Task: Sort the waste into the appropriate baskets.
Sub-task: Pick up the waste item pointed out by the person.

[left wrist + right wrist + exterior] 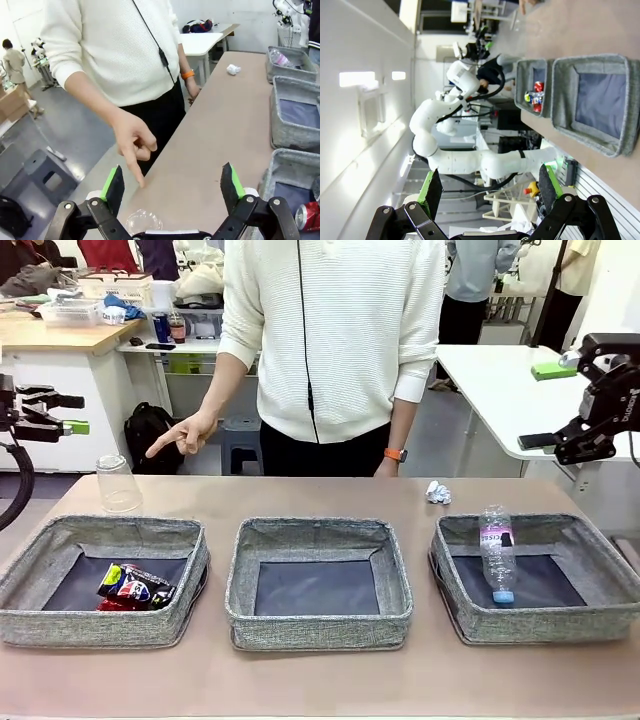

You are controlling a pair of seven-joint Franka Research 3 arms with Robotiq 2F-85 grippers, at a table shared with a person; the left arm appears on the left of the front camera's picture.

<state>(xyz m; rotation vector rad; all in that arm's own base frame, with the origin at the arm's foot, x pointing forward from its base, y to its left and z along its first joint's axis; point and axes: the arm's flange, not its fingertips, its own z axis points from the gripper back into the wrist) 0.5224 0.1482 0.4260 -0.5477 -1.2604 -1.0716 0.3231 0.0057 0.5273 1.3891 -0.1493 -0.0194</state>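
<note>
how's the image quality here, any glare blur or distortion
Front view: even light, sharp, no harsh shadows; the clear cup is faint. Left wrist view: wide-angle bend, the cup at the bottom edge hard to make out. Right wrist view: rolled sideways, wall lights blown out.

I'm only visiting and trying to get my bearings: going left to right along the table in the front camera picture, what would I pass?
clear plastic cup → middle basket → crumpled paper wad → plastic bottle
</note>
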